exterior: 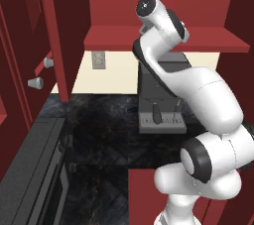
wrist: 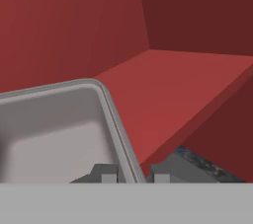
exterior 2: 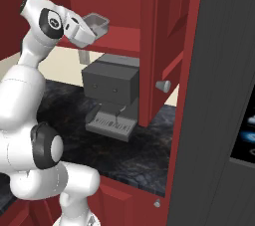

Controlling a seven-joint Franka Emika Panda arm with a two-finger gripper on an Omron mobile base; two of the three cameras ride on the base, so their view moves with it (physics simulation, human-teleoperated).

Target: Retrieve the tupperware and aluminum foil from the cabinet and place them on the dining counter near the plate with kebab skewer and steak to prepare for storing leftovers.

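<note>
Fingers (wrist: 127,173) of the white robot arm pinch one thin wall of the small pale grey plastic tub (exterior 2: 96,24), one finger inside and one outside, because the rim is the easiest part to grab. The tub is held up in the air just in front of the dark red wooden cabinet's shelf board (exterior 2: 122,38), above the dark grey coffee machine (exterior 2: 110,86). It looks tipped a little, maybe because it hangs from one side.

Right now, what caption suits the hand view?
Gripper pinching the grey tub's rim above the red cabinet shelf.
</note>
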